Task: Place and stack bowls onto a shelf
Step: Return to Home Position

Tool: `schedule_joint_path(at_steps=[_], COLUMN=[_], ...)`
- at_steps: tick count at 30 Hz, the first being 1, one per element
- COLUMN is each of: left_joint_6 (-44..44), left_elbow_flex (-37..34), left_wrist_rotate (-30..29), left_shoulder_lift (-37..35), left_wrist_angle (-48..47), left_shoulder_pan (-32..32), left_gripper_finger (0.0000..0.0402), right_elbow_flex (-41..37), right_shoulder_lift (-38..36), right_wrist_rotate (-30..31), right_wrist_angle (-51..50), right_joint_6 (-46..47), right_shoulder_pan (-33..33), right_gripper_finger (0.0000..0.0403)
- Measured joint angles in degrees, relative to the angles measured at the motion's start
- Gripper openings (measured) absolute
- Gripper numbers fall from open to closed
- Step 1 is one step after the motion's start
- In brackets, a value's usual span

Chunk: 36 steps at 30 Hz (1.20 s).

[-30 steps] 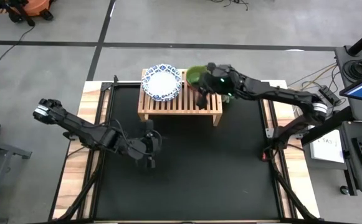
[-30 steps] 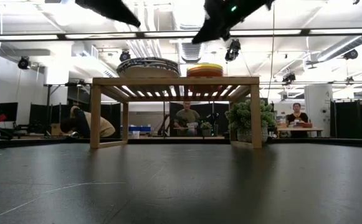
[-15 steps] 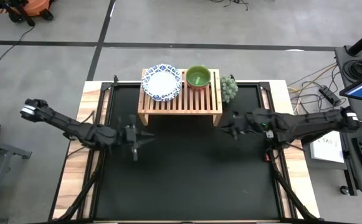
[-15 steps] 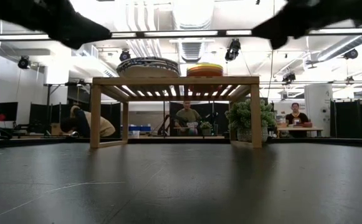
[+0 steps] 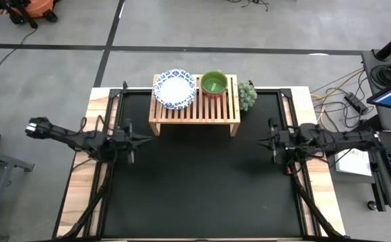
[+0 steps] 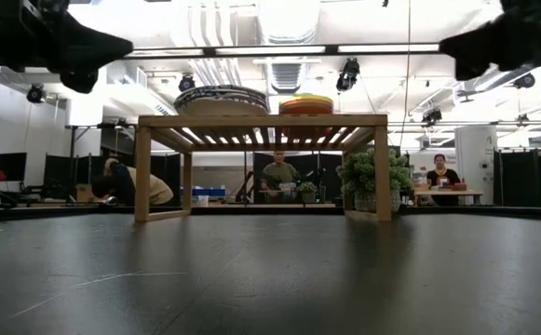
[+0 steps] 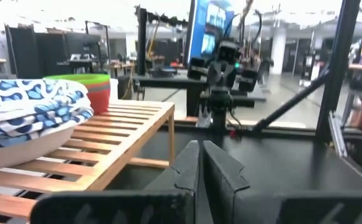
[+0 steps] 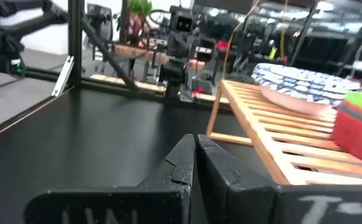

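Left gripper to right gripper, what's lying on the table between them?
Nothing: the high view shows bare black mat between left gripper and right gripper, just in front of the shelf.

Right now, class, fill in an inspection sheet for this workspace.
Surface: black mat; nothing loose seen in front of the shelf.
Job's things: patterned bowls and coloured bowls, green on top, stacked side by side on the shelf.
Clutter: green bumpy object beside the shelf.
Grippers: left gripper and right gripper shut, empty, at the mat's sides.
Cables: cords on the floor.
Surroundings: people beyond the table.
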Motion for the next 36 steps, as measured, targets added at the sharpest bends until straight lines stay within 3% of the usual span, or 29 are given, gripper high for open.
schedule_joint_path(at_steps=[9,16,21,24,27,30,36], left_joint_6=[-0.12,-0.96,-2.59,-1.75,-6.68,-9.78,-9.98], left_elbow_flex=[-3.11,-6.96,-7.0,-7.0,-6.94,-6.91,-6.91], left_wrist_rotate=[-0.15,-0.48,-0.82,-4.14,-10.83,-16.55,-17.19], left_shoulder_lift=[-10.2,-15.22,-16.57,-16.5,-16.2,-15.94,-15.45], left_wrist_angle=[-3.85,-5.93,-8.5,-8.69,-11.02,-11.81,-11.8], left_shoulder_pan=[0.0,0.17,0.2,0.17,0.2,0.2,0.2], left_gripper_finger=[0.0,0.0,0.0,0.0,0.0,0.0,0.0], right_elbow_flex=[-1.39,-4.14,-10.25,-11.73,-11.77,-11.77,-11.77], right_shoulder_lift=[-10.09,-10.07,-9.8,-9.5,-9.81,-9.46,-8.88], right_wrist_rotate=[0.31,0.17,0.15,-0.46,-1.57,-1.38,-1.33], right_wrist_angle=[-9.79,-8.08,-0.45,1.12,1.54,1.53,1.33], right_joint_6=[-1.58,-4.43,-4.82,-4.77,-3.43,4.13,11.56], right_shoulder_pan=[-0.04,-0.02,-0.02,-0.4,-0.42,-0.42,-0.42], right_gripper_finger=[0.0009,0.0009,0.0009,0.0009,0.0009,0.0009,0.0009])
